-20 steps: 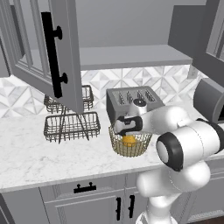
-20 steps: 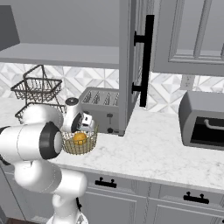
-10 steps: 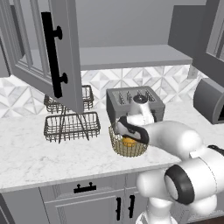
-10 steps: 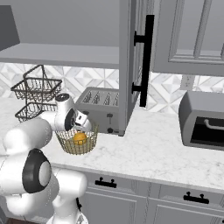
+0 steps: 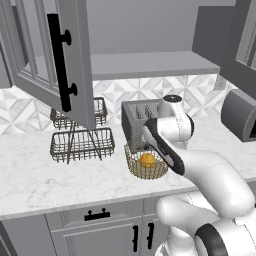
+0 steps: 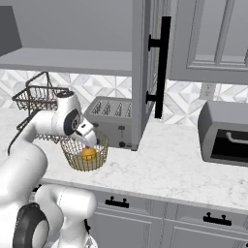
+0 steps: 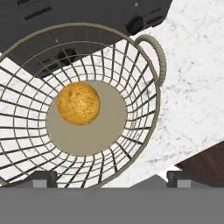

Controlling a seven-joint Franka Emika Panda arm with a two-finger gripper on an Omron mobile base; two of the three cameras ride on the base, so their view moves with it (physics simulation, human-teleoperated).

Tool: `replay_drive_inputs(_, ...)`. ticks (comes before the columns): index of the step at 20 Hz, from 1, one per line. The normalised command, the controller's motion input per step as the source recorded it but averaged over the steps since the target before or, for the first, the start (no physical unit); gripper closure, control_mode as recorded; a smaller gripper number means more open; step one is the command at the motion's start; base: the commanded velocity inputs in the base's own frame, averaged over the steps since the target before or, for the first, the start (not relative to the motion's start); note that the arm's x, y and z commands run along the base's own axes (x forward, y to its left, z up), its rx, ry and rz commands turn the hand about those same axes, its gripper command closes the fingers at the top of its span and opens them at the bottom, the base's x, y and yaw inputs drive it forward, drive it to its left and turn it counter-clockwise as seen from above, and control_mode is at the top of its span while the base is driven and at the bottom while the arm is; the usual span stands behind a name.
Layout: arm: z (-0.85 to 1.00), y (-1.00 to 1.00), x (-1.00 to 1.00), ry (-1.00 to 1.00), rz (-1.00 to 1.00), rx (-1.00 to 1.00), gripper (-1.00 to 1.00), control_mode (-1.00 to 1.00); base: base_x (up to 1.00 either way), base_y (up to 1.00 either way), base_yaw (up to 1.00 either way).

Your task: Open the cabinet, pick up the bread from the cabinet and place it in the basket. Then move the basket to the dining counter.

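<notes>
The gripper (image 7: 112, 177) is held spread wide and empty directly above the basket (image 7: 148, 83), with its two dark fingertips (image 7: 41, 177) seen at either side of the basket's near rim and nothing between them. The bread (image 7: 78, 103) is seen lying free on the solid tan bottom of the basket, a little off-centre, touched by neither finger, so the placing step can be judged done. From the base views the hand is seen angled down over the basket's rim, the basket (image 5: 146, 162) resting on the marble worktop (image 5: 45, 180) just in front of the toaster (image 5: 140, 120), with the bread (image 5: 147, 160) inside it. The wide spread is probably kept so that a wall or the looped side handle (image 7: 154, 54) of the basket can be straddled for the carry. The cabinet (image 5: 70, 60) door is left swung open above the worktop, overhanging the two-tier wire rack (image 5: 82, 140), and could be struck if the basket is lifted high. The wire basket is judged light and the round bread likely to roll if the basket is tipped, so a level lift would be called for. The dining counter cannot be made out in these views.
</notes>
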Motion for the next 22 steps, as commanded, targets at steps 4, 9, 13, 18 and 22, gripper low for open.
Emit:
replay_drive_inputs(4,0.05,-0.21,-0.88,0.02,-0.17,0.11,-1.0,-1.0,0.0,0.0,0.0)
replay_drive_inputs(9,-0.07,-0.21,-0.31,0.0,-0.17,0.07,-1.0,-1.0,0.0,0.0,0.0)
replay_drive_inputs(13,-0.09,-0.04,0.05,-0.01,-0.06,0.04,-1.0,-1.0,0.0,0.0,0.0)
replay_drive_inputs(18,-0.15,0.0,0.23,0.0,0.0,0.05,-1.0,-1.0,0.0,0.0,0.0)
replay_drive_inputs(22,-0.17,0.0,0.31,0.02,0.0,0.03,-1.0,-1.0,0.0,0.0,0.0)
